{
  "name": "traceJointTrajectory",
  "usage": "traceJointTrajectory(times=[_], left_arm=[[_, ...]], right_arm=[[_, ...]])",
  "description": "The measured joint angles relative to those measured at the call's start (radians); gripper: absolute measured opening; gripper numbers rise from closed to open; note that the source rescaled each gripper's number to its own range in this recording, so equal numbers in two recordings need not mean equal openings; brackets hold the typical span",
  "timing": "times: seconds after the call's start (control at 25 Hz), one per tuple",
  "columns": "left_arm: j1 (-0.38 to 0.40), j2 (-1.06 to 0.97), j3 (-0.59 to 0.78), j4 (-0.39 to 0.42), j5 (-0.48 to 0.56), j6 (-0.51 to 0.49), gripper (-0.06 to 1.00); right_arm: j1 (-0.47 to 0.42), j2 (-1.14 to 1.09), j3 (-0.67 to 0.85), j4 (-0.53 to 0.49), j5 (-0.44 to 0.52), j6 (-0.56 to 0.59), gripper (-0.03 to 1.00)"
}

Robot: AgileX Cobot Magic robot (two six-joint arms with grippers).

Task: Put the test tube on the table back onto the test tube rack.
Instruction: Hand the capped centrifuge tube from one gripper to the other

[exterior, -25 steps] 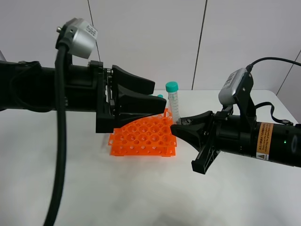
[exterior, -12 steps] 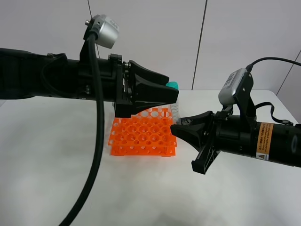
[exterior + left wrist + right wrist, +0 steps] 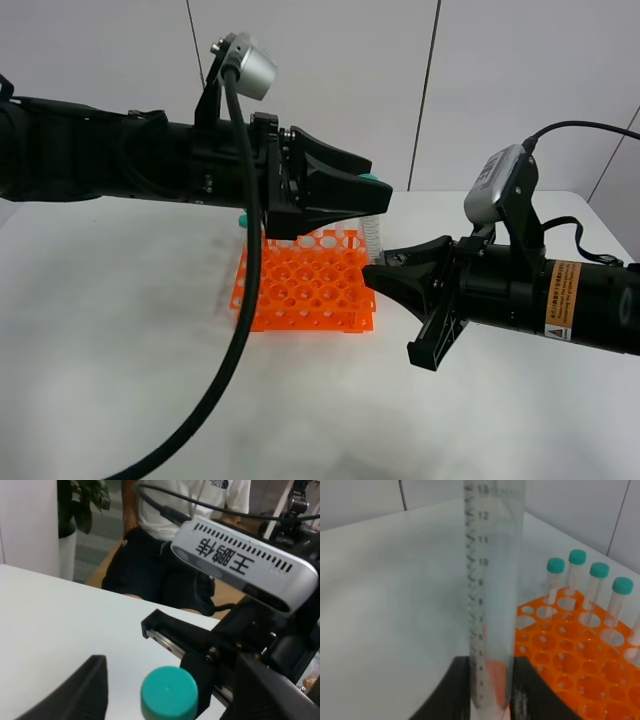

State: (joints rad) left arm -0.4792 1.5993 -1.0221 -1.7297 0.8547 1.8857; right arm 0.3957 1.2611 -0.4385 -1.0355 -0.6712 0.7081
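The test tube [image 3: 373, 236] stands upright just right of the orange test tube rack [image 3: 300, 290], with my right gripper [image 3: 372, 268] shut on its lower end. In the right wrist view the clear graduated test tube [image 3: 492, 580] rises between the black fingers [image 3: 462, 680], beside the test tube rack [image 3: 570, 672]. My left gripper [image 3: 365, 190] is open and reaches in from the left, level with the teal cap. In the left wrist view that cap [image 3: 169, 692] sits between the two fingers [image 3: 80, 692] with a gap on each side. The white table [image 3: 150, 350] lies beneath.
Several capped tubes [image 3: 577, 560] stand in the rack's far holes, and one cap [image 3: 243, 218] shows behind the left arm. The left arm's cable [image 3: 225, 340] hangs in front of the rack. A seated person [image 3: 165, 555] and a plant [image 3: 82, 505] are beyond the table edge.
My left arm has moved right over the rack, bringing its fingers around the tube's cap. The right gripper and the tube have stayed in place.
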Motion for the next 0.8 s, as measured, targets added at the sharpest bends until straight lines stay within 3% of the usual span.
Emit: traceJointTrajectory(times=[0.12, 0.44, 0.64, 0.8], left_arm=[[-0.007, 0.005, 0.0, 0.0, 0.0, 0.01, 0.44], [-0.007, 0.006, 0.0, 0.0, 0.0, 0.041, 0.23], [-0.007, 0.006, 0.0, -0.001, -0.003, 0.046, 0.0], [-0.007, 0.006, -0.018, 0.003, -0.001, 0.046, 0.0]], right_arm=[[0.0, 0.0, 0.0, 0.0, 0.0, 0.0, 0.01], [0.0, 0.0, 0.0, -0.001, -0.003, 0.0, 0.01], [0.0, 0.0, 0.0, -0.004, -0.008, 0.0, 0.01], [0.0, 0.0, 0.0, 0.006, -0.028, 0.008, 0.01]])
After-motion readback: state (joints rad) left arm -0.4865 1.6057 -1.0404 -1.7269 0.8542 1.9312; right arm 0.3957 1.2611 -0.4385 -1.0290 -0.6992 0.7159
